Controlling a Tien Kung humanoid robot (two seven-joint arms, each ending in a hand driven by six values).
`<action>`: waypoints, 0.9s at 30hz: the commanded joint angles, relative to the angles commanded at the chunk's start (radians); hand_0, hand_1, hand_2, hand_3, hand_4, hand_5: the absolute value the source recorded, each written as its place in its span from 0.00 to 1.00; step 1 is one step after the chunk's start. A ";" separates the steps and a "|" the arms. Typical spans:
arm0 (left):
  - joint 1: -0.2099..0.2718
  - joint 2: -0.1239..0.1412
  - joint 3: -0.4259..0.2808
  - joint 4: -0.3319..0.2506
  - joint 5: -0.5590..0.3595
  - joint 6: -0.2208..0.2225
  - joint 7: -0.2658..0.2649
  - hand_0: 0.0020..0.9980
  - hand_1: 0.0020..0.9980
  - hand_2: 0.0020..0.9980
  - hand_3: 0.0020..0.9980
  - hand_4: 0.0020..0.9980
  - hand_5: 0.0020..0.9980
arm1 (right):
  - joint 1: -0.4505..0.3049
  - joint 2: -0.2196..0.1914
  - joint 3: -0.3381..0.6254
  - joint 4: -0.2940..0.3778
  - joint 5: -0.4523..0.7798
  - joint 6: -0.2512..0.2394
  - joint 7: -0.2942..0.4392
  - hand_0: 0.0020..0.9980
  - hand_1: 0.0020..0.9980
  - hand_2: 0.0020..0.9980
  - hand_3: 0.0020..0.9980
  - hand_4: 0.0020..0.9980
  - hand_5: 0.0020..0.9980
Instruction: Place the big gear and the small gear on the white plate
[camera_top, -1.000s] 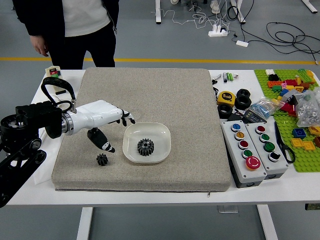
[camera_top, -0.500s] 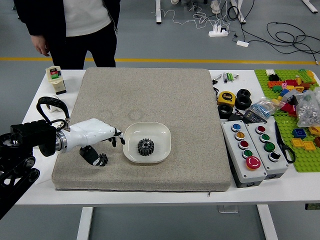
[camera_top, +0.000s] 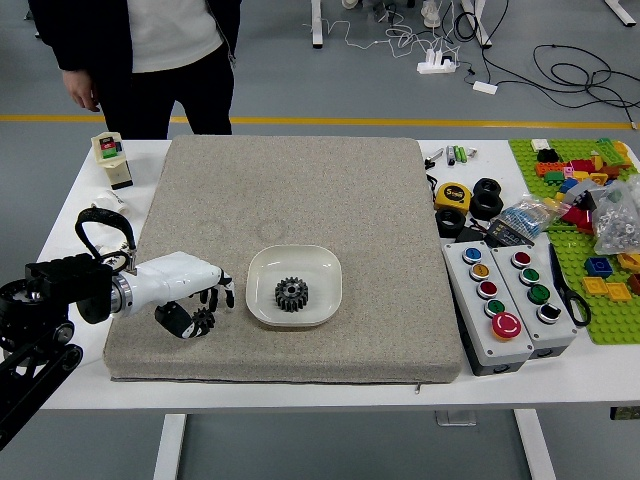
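Note:
My left hand (camera_top: 212, 312) reaches in low over the mat's left part, palm down. Its fingers are bent but apart, with the thumb on the near side. The small black gear (camera_top: 204, 319) sits on the mat beside the thumb tip, under the fingers and partly covered; whether the hand touches it I cannot tell. To the right, the big black gear (camera_top: 291, 294) lies in the white plate (camera_top: 325, 267), a rounded square dish. My right hand is out of view.
A grey-beige mat (camera_top: 350, 200) covers the middle of the white table (camera_top: 600, 375). Button boxes (camera_top: 490, 330), black rings, a tape measure (camera_top: 453, 196) and a green brick board (camera_top: 615, 325) stand right. A small container (camera_top: 112, 160) is back left. Beyond, a person (camera_top: 150, 60) stands, arm hanging down.
My left hand has drawn left and toward the near edge, away from the plate, coming down around the small gear. Its fingers are more bent than before. Both gears have stayed put.

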 joint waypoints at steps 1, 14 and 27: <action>0.000 -0.001 0.000 0.003 0.000 0.001 0.000 0.40 0.49 0.50 0.64 0.80 0.01 | 0.000 0.000 0.000 0.000 0.001 0.000 0.000 0.71 0.71 0.79 0.63 0.85 0.65; -0.004 -0.006 -0.002 0.030 0.000 -0.006 -0.003 0.35 0.44 0.47 0.59 0.65 0.00 | 0.004 -0.002 -0.008 0.000 0.009 -0.001 0.001 0.71 0.71 0.78 0.63 0.85 0.65; -0.015 0.000 0.000 0.022 0.000 -0.057 0.018 0.29 0.33 0.38 0.47 0.15 0.00 | 0.007 -0.003 -0.009 0.000 0.011 -0.001 0.002 0.71 0.71 0.78 0.63 0.85 0.65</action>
